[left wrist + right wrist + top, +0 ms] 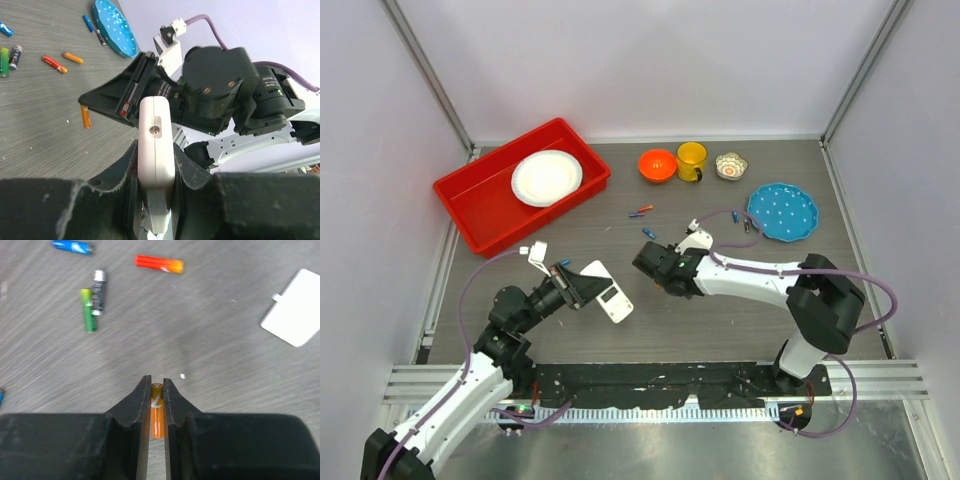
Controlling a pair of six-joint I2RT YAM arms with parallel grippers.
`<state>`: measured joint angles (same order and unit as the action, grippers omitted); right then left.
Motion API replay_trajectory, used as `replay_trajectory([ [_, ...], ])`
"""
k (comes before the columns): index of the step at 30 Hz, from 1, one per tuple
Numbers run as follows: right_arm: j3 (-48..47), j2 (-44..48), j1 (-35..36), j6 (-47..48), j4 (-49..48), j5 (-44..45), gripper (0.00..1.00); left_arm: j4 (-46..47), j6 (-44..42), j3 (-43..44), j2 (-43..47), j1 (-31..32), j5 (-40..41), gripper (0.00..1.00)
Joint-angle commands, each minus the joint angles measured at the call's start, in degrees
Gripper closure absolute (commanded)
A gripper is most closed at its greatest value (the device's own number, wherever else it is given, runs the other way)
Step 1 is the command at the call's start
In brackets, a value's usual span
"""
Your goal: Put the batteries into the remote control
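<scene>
My left gripper (pixel 586 284) is shut on the white remote control (pixel 615 302), which sticks out toward the table's middle. In the left wrist view the remote (pixel 156 131) stands edge-on between the jaws of the left gripper (pixel 156 150). My right gripper (pixel 646 262) is shut on an orange battery (pixel 157 412), held low over the table; the right wrist view shows it pinched at the tips of the gripper (pixel 157 386). Loose batteries lie beyond: red-orange (pixel 159 263), green (pixel 88 310), black-silver (pixel 98 291), blue (pixel 72 246). More batteries (pixel 640 212) lie mid-table.
The white remote control also shows in the right wrist view (pixel 295 315). A red bin (pixel 470 205) holding a white plate (pixel 547 177) stands back left. An orange bowl (pixel 658 165), yellow cup (pixel 692 160), small patterned bowl (pixel 731 166) and blue plate (pixel 783 211) stand at the back right.
</scene>
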<state>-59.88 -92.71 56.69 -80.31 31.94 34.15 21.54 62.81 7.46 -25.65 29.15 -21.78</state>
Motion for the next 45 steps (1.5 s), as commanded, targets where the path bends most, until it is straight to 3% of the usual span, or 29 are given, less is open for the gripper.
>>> replay_trajectory([
  [1, -0.3, -1.8, 1.5, -15.3, 9.7, 5.8, 0.99, 0.3, -1.5, 0.5, -0.1, 0.0, 0.7, 1.00],
  [12, 0.8, -5.9, 2.5, -18.7, 10.9, 8.2, 0.99, -0.1, -1.8, 0.3, -0.1, 0.1, 0.8, 1.00],
  [17, 1.8, -7.4, 2.6, -18.1, 10.1, 8.8, 0.92, -0.5, -1.9, 0.1, 0.0, 0.1, 0.5, 1.00],
  [22, 2.0, -7.2, 2.5, -16.4, 8.7, 9.2, 0.91, -0.9, -1.8, 0.1, -0.5, 0.0, 0.5, 1.00],
  [32, 1.1, -5.7, 2.5, -9.2, 5.8, 8.1, 0.73, -0.6, -1.6, -0.1, -1.1, 0.0, 0.6, 1.00],
  [37, 1.2, -5.1, 2.5, -7.1, 4.4, 6.6, 0.56, -0.6, -1.5, -0.2, -1.2, 0.0, 0.6, 1.00],
  [43, 1.0, -1.3, 2.5, -3.4, 4.1, 7.9, 0.52, -0.8, -1.5, -0.1, -1.2, 0.1, 0.6, 1.00],
  [45, 1.0, 0.4, 2.5, 2.4, 3.0, 9.2, 0.52, -1.1, -1.5, -0.1, -1.0, 0.0, 0.5, 1.00],
])
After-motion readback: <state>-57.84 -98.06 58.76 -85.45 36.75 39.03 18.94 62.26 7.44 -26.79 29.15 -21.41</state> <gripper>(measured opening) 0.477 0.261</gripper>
